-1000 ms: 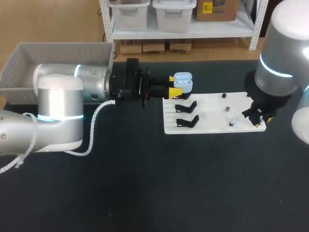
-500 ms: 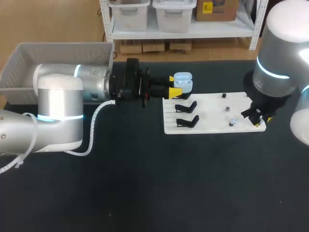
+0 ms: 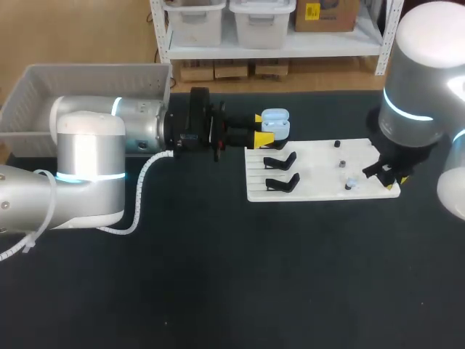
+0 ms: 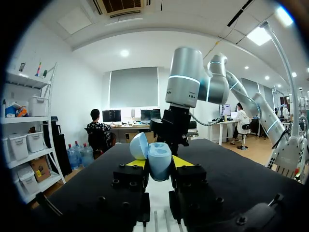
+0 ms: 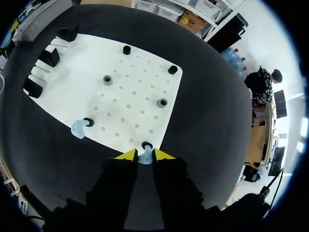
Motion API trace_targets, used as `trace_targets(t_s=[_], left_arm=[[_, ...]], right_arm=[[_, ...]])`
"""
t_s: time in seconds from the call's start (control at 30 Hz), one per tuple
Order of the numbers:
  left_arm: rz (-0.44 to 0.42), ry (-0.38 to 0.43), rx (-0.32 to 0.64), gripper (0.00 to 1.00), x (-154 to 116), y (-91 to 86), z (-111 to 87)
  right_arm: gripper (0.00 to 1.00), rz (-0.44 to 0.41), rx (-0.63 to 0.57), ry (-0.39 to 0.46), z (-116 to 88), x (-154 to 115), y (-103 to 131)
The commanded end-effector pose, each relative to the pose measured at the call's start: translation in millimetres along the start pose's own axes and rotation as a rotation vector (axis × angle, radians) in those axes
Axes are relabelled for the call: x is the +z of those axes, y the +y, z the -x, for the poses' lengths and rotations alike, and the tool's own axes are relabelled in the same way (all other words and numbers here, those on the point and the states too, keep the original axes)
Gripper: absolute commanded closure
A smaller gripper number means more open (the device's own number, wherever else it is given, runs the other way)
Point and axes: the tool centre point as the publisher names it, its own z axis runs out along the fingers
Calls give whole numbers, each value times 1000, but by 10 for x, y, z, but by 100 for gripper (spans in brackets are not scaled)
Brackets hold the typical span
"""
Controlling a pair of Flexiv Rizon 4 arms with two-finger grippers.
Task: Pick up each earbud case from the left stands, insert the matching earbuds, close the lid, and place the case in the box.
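- The left gripper [image 3: 259, 129] is clamped on the case [image 4: 160, 164]. A yellow tip presses each side, and the fingers stand as far apart as the case is wide.
- The case is light blue and its lid [image 4: 139, 145] is tipped open. It is held off the table [image 3: 218, 276], just past the far left corner of the board [image 3: 320, 171] and above the black stands [image 3: 280, 160].
- The left arm lies level, coming in from beside the grey box [image 3: 43, 87], which sits at the table's far left.
- The right gripper [image 5: 145, 155] points straight down at the near right edge of the white board. Its fingers are nearly together.
- A pale blue earbud [image 5: 144, 158] fills the narrow gap between the right gripper's two yellow tips, and both tips touch its sides. The earbud sits against a black peg [image 5: 146, 145] on the board.
- A second earbud [image 5: 78, 129] lies on the board by another black peg, well apart from the right gripper and on the side nearer the stands.
- More black pegs [image 5: 162, 103] stand spread over the board, with nothing on them.
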Motion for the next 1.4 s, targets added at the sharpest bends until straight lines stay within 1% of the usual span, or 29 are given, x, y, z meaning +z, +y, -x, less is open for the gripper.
trace_targets(t_s=[0.03,0.13,0.33,0.47,0.53,0.63,0.73,0.83,0.9,0.97,1.1,1.4], left_arm=[[4,-2,3,100,2,-10,-7],[4,-2,3,100,2,-10,-7],[4,-2,3,100,2,-10,-7],[4,-2,3,100,2,-10,-7],[4,-2,3,100,2,-10,-7],[4,-2,3,100,2,-10,-7],[4,-2,3,100,2,-10,-7],[4,-2,3,100,2,-10,-7],[4,-2,3,100,2,-10,-7],[4,-2,3,100,2,-10,-7],[4,-2,3,100,2,-10,-7],[4,-2,3,100,2,-10,-7]], right_arm=[[100,-8,4,-17,-31,-72,-8],[100,-7,7,-27,-49,-213,14],[100,-9,4,-77,-16,-730,118],[100,-10,1,-88,75,-1091,267],[100,2,29,-94,136,-1274,337],[100,19,51,-77,221,-1508,481],[100,43,73,-49,293,-1680,640],[100,64,102,-32,357,-1788,795],[100,55,114,-20,400,-1828,907],[100,67,130,-6,438,-1854,1009],[100,44,179,-1,485,-1883,1149],[100,44,179,-1,485,-1883,1149]])
